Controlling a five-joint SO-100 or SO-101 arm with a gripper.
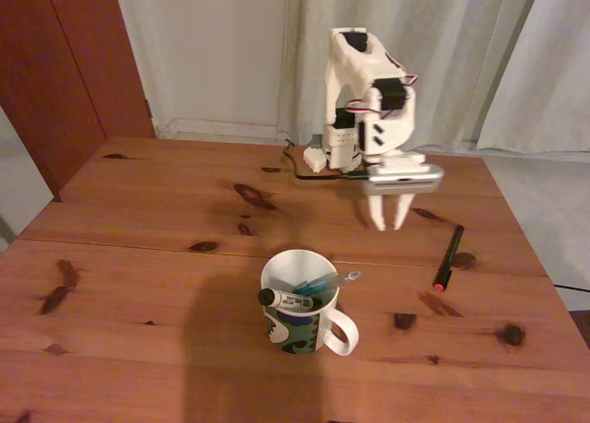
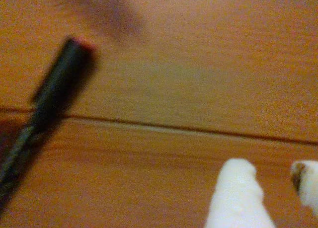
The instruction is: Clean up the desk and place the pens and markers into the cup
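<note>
In the fixed view, the white cup with its green and dark-blue pattern is sitting low in the centre of the reddish-brown counter, holding the white marker and the teal pen. The black pen with a pink-red end is lying at centre right. The hand is hanging released, fingers pointing down, grasping nothing.

In the wrist view, the black pen is showing blurred at left, crossing a plank seam, well apart from the white fingertips at lower right.
</note>
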